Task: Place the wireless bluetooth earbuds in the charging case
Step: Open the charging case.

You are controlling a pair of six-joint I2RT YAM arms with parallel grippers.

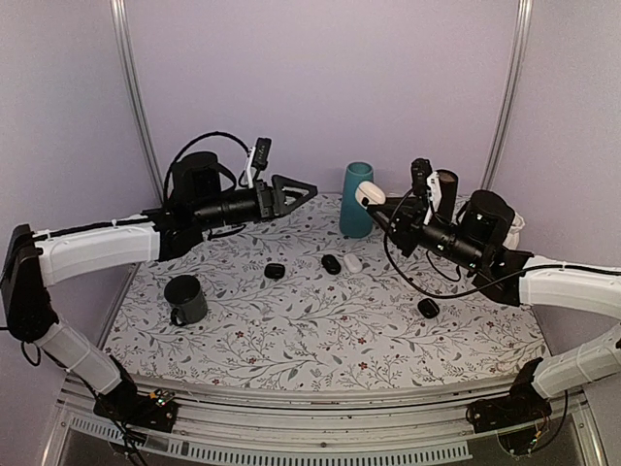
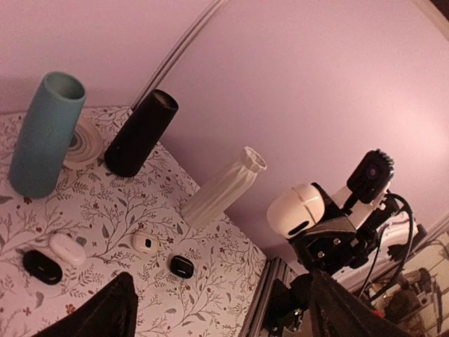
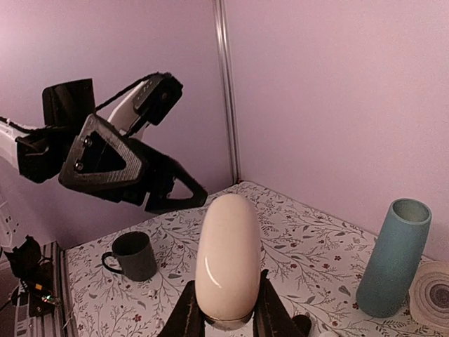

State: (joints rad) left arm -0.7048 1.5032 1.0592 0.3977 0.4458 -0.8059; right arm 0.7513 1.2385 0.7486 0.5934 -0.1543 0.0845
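Observation:
A small case (image 2: 144, 242), white and rounded-rectangular with a dark spot, lies on the floral table in the left wrist view; the right arm hides it in the top view. My right gripper (image 1: 376, 202) is raised above the table and shut on the white oval pebble-like charging case (image 1: 365, 193), which stands up between its fingers (image 3: 224, 260) and shows a seam and a dark slot (image 2: 296, 209). My left gripper (image 1: 296, 189) is open and empty, held high facing the right gripper, with its fingers (image 2: 112, 309) wide apart. No earbuds can be made out.
A teal vase (image 1: 356, 199) stands just behind the right gripper. A black cylinder (image 2: 140, 133), a white ribbed vase (image 2: 224, 186) and a tape roll (image 2: 84, 144) stand further back. A dark mug (image 1: 184, 299), three black cases (image 1: 275, 270) (image 1: 332, 263) (image 1: 428, 308) and a second white pebble case (image 1: 352, 262) are on the table.

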